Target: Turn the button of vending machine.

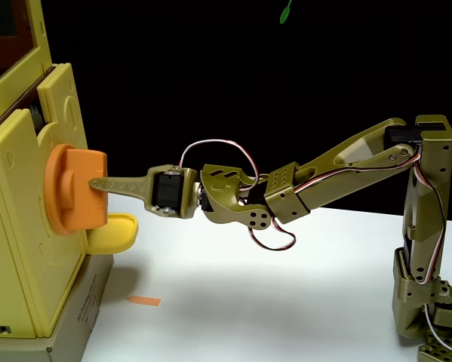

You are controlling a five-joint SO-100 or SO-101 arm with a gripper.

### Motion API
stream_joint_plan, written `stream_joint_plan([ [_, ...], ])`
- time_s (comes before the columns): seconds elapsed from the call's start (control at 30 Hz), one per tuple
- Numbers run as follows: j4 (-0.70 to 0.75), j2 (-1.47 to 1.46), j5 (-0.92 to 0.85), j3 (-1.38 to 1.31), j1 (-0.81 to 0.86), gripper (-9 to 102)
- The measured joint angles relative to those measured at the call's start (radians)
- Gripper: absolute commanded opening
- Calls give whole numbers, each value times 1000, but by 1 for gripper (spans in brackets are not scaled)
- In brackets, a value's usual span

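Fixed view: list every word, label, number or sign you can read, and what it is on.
Nothing legible.
Grey base under the vending machine: one slanted line of dark print, too small and blurred to read.
Button, gripper, yellow tray and orange scrap on the table: no text seen.

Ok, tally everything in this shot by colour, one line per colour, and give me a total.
Orange: 2, the button and a small strip on the table
Yellow: 2, the vending machine and its tray
Olive-green: 1, the arm with its tool
White: 1, the table
Total: 6
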Motion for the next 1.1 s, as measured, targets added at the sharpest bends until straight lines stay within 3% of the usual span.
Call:
stream_joint_plan([
  [0.27,-17,-2,729,2,18,-1],
  [0.7,-48,-3,1663,6,41,-1],
  [0.87,-48,-3,1976,8,48,-1],
  [1.1,-48,-5,2269,8,49,-1],
])
